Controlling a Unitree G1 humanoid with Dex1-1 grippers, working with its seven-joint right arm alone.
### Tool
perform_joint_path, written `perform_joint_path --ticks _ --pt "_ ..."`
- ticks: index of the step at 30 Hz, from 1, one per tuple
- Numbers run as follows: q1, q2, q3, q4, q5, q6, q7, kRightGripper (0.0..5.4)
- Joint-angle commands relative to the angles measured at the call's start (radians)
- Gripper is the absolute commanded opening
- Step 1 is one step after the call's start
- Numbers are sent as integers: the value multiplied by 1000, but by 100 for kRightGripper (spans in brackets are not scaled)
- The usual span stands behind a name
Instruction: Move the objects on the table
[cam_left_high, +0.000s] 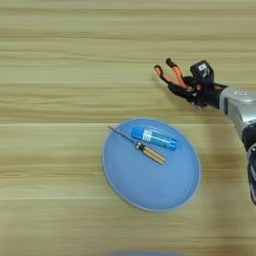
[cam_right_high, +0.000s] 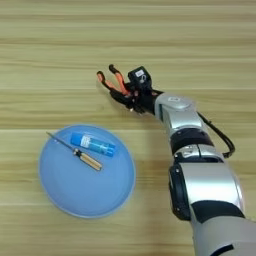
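My right gripper reaches in from the right and is partly open and empty. Its orange-and-black fingers stick out to the left, above the wooden table. Just below and to the left, a thin screwdriver with a yellowish handle lies slanted on the round blue plate. Beside it on the plate rests a blue tube with a white band.
The silver forearm and the robot's upper arm fill the lower right of the right eye view. A black cable loops out beside the arm. Bare wood stretches across the table's far and left sides.
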Motion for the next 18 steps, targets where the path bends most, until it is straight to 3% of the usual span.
perform_joint_path --ticks 1,9,12,18 --pt "-45 -33 -16 -167 38 14 6 239" --pt "41 -36 -33 -434 116 125 81 239" --pt "71 -46 -54 -543 186 195 141 239" --pt "135 -64 -59 -718 267 283 216 239"
